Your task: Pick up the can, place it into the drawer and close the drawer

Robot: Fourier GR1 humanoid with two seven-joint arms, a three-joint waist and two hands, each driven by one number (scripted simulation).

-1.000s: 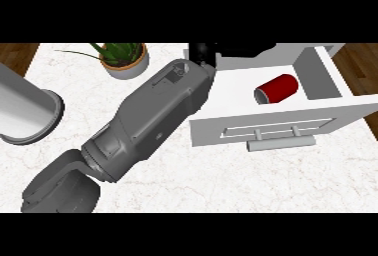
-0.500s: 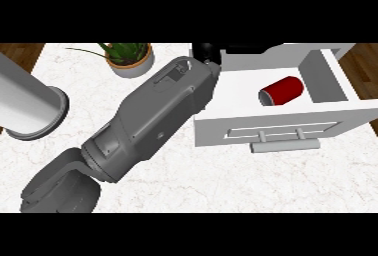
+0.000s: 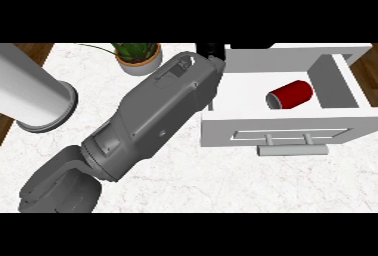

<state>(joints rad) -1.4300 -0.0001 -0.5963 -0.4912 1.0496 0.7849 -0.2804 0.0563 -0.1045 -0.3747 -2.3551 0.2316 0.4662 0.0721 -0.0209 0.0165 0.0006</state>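
The red cylindrical can [image 3: 291,94] is lying on its side inside the white open drawer [image 3: 336,86], so placing looks done and closing remains. A grey forearm is reaching toward the drawer's far left corner; its black hand [image 3: 213,50] is barely showing, so I cannot tell how its fingers are set. No lettering is legible on the can.

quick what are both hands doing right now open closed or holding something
Left hand: barely visible past the forearm, cannot be told.
Right hand: not in view.
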